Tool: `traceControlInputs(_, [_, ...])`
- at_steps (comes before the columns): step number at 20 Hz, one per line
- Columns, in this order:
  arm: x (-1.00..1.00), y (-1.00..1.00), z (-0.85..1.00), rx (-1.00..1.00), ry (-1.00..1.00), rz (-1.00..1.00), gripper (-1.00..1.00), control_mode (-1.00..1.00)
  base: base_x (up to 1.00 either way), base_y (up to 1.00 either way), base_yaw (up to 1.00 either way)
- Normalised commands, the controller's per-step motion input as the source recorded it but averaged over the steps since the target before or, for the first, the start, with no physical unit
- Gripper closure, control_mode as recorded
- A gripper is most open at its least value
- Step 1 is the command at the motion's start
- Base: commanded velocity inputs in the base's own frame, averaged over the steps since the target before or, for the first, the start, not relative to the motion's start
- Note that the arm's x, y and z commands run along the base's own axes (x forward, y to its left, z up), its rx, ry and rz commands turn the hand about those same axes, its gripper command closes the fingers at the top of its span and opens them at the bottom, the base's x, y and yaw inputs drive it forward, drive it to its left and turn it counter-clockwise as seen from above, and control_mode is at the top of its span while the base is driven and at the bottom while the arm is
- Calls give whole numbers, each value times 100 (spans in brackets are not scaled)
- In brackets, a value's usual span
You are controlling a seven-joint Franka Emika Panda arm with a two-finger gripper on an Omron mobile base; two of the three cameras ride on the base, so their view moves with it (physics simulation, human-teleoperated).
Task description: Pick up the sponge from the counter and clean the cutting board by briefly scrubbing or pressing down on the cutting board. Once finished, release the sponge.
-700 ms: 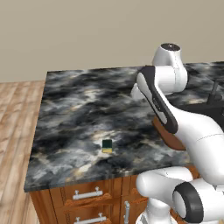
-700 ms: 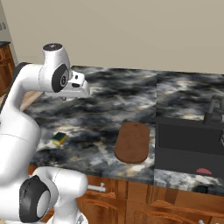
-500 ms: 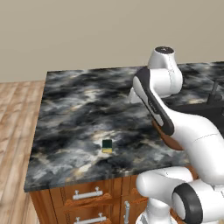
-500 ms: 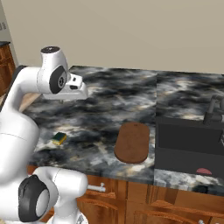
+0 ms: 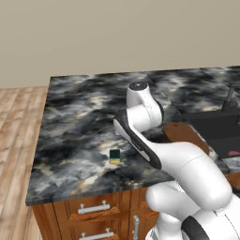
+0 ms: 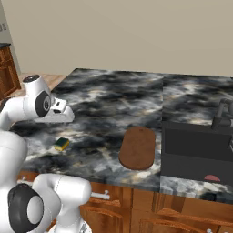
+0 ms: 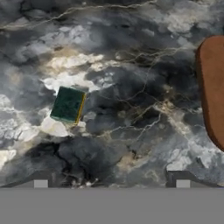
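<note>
The sponge (image 7: 68,104) is lying flat on the counter (image 5: 79,117), with its dark green side facing up and a thin yellow edge showing. It is sitting near the front edge of the counter, well apart from the cutting board (image 6: 138,147), which is resting closer to the black sink (image 6: 195,148). Nothing is touching the sponge at this moment.

The step in hand seems to be the approach for the pick, since the sponge is not yet grasped and the board is not yet cleaned. In the hand view the gripper (image 7: 111,179) is looking down on the stone, and its two dark fingertips (image 7: 40,178) are standing wide apart with nothing between them. The sponge is appearing above and to the left of the tips there, not between them. So the next move probably calls for shifting the hand sideways until the sponge is centred between the tips, then lowering and closing on it.

In the right base view the arm is bending over the counter, the hand hanging above the surface just beside the sponge.
</note>
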Motion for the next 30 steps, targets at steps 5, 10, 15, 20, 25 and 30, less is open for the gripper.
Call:
traceControlInputs(5, [10, 44, -64, 3, 8, -17, -100, -100, 0, 0, 0])
traceControlInputs(10, [19, 12, -48, 4, 17, -20, -100, -100, 0, 0, 0])
traceControlInputs(15, [33, 2, -41, 1, 14, -5, -100, -100, 0, 0, 0])
traceControlInputs(20, [26, 2, -27, 3, 8, 0, -100, -100, 0, 0, 0])
traceControlInputs(25, [23, 14, -25, 0, 11, 0, -100, -100, 0, 0, 0])
traceControlInputs(30, [14, 23, -24, 0, 8, 0, -100, -100, 0, 0, 0])
